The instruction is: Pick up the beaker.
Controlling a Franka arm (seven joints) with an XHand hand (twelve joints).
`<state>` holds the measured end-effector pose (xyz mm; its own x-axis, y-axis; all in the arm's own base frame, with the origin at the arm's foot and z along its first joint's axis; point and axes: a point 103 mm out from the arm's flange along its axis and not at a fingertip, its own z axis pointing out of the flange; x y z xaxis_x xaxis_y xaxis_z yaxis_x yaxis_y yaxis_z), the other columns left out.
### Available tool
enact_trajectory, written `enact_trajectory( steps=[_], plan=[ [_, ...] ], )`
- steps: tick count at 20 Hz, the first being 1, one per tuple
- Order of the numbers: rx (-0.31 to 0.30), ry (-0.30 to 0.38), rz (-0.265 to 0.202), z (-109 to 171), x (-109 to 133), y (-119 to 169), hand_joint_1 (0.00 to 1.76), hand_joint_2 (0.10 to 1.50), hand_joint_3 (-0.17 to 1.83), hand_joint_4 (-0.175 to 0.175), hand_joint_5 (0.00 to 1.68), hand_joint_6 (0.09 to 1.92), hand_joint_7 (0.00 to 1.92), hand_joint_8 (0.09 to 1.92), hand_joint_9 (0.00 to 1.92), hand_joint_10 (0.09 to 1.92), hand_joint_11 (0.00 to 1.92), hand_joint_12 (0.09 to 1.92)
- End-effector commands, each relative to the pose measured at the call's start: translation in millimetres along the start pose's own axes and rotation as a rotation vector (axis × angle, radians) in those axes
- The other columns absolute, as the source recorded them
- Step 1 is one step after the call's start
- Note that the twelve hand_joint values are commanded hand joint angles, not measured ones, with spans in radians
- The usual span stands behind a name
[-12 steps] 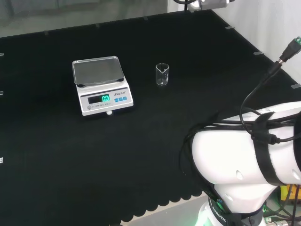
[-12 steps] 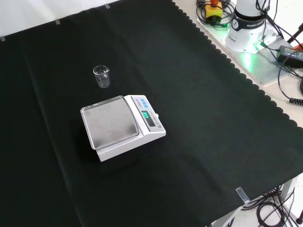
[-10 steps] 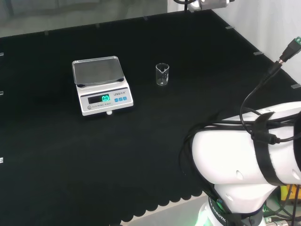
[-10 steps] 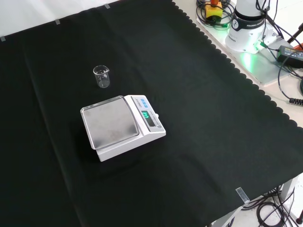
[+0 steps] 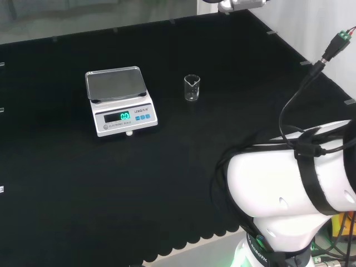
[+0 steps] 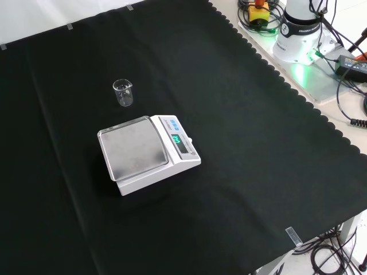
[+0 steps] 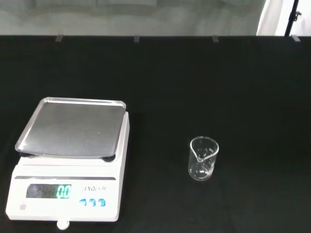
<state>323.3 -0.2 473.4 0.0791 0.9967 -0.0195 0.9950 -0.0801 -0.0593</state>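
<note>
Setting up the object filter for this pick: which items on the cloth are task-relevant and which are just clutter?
Task-relevant:
- beaker, clear, upright, alone on the black cloth

Just lying about:
- scale, steel pan bare, display lit, standing apart from the beaker

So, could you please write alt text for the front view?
A small clear beaker stands upright on black cloth, apart from a white scale with a bare metal pan nearer the camera. The arm's base stands at top right.
</note>
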Motion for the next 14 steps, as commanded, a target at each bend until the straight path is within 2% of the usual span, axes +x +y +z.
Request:
enact_trajectory(
  steps=[1, 9, 14],
  plan=[
    [-0.017, 0.003, 0.025, -4.1, -3.8, 17.7, 0.20, 1.16, -0.08, -0.119, 0.07, 0.09, 0.00, 0.30, 0.00, 0.51, 0.00, 1.47],
    [-0.003, 0.083, 0.029, 42.7, -30.1, 84.4, 0.23, 1.16, -0.08, -0.127, 0.12, 0.09, 0.00, 0.33, 0.00, 0.52, 0.00, 1.48],
    [0.009, 0.094, 0.036, 72.8, -45.2, 112.3, 0.25, 1.16, -0.08, -0.129, 0.14, 0.09, 0.00, 0.34, 0.00, 0.53, 0.00, 1.48]
  ],
)
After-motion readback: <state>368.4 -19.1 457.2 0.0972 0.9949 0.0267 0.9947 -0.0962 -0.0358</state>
